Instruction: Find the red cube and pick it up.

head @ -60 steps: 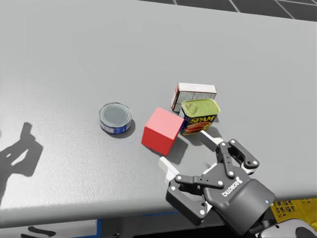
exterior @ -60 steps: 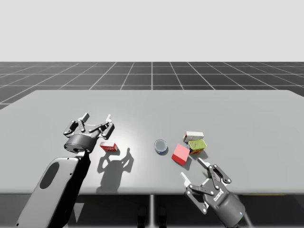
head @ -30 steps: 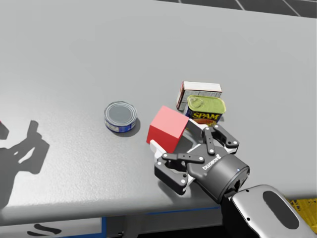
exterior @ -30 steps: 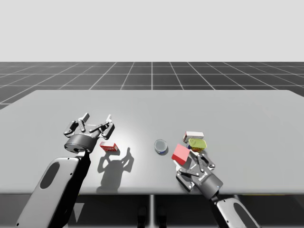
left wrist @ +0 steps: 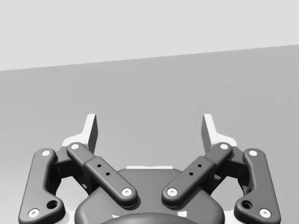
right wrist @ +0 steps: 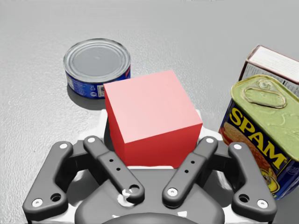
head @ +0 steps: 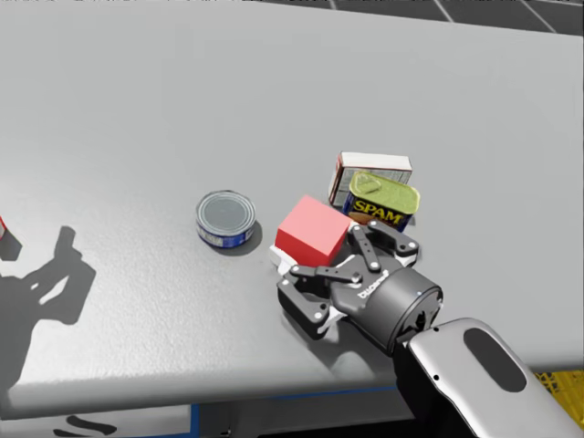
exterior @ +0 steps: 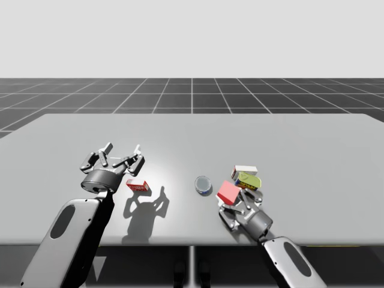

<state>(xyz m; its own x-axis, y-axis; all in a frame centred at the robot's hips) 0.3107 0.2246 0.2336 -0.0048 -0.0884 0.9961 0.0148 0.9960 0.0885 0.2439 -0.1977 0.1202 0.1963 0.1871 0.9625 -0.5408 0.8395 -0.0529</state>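
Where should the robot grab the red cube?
Grip the red cube by its two flat opposite sides, coming from the table's near edge, where my right tool is. A blue can and a yellow-green tin stand beyond it.

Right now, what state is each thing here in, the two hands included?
left hand: open, holding nothing.
right hand: shut on the red cube.
red cube: gripped from two sides, not visibly lifted.
blue round can: upright, lid sealed.
yellow rectangular can: upright, pull tab unopened.
white box: closed, behind that can.
small red box: lying flat.
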